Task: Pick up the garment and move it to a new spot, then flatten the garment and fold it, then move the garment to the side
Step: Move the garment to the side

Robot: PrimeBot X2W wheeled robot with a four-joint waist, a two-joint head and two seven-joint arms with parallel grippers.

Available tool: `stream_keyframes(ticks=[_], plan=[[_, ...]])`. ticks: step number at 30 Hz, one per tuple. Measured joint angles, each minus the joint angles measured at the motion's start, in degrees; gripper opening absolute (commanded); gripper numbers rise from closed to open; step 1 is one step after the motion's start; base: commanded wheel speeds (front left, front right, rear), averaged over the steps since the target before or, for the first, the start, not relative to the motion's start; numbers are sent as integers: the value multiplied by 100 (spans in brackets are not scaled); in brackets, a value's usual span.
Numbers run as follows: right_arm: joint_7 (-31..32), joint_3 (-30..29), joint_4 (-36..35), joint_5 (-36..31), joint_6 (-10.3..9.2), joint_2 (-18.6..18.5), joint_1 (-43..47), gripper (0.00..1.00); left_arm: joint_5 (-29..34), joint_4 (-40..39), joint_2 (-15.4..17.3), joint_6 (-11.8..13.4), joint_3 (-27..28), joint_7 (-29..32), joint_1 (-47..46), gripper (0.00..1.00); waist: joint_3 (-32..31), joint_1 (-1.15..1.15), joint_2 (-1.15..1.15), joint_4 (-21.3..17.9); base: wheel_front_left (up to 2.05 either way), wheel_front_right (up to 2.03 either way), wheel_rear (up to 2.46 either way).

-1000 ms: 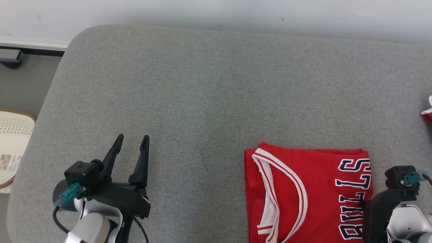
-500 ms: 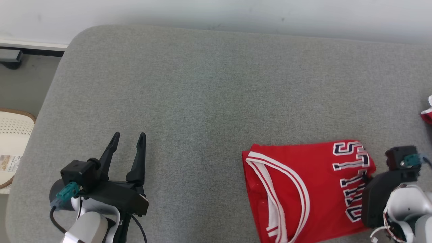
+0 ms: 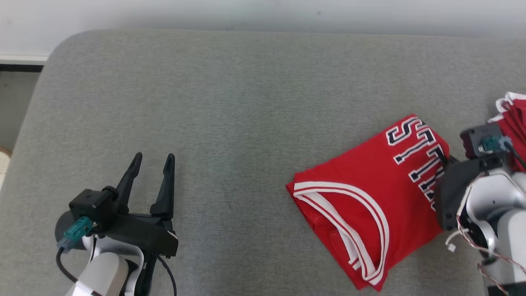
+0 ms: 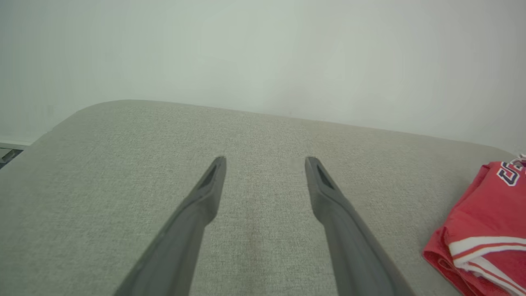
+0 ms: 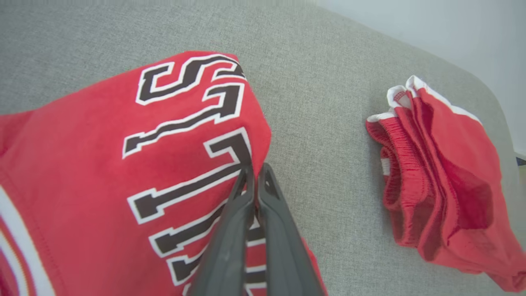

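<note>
The garment (image 3: 370, 197) is a folded red jersey with white trim and dark lettering. It lies on the grey cushion (image 3: 246, 102), turned at an angle at the right. My right gripper (image 5: 254, 169) is shut on the garment's right edge, beside the lettering (image 5: 185, 123). In the head view that gripper (image 3: 444, 161) reaches in from the right, its fingertips largely hidden by its wrist. My left gripper (image 3: 153, 157) stands open over bare cushion at the lower left, well apart from the garment (image 4: 485, 238). Nothing lies between its fingers (image 4: 209, 193).
A second red and white garment (image 5: 435, 185) lies crumpled just to the right of the jersey, at the head view's right edge (image 3: 513, 119). A pale wall (image 4: 263, 53) runs behind the cushion. The cushion's rounded corner and the floor are at the far left.
My right gripper closed on the jersey's right edge and pulled it back and to the right, turning the jersey. The head camera also shifted. The left gripper stayed open.
</note>
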Motion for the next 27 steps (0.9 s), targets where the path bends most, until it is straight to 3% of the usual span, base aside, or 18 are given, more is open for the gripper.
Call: stream_keyframes(ticks=[11,27], plan=[[-355,672,887,-63,0,-34,-1300,0,64,-171,114,29,-38,78,-129,100,114,0,0,-656,0,0,0],[-989,798,2186,-372,0,234,-2751,0,157,-337,263,59,-186,263,-220,100,215,0,0,-1649,0,0,0]])
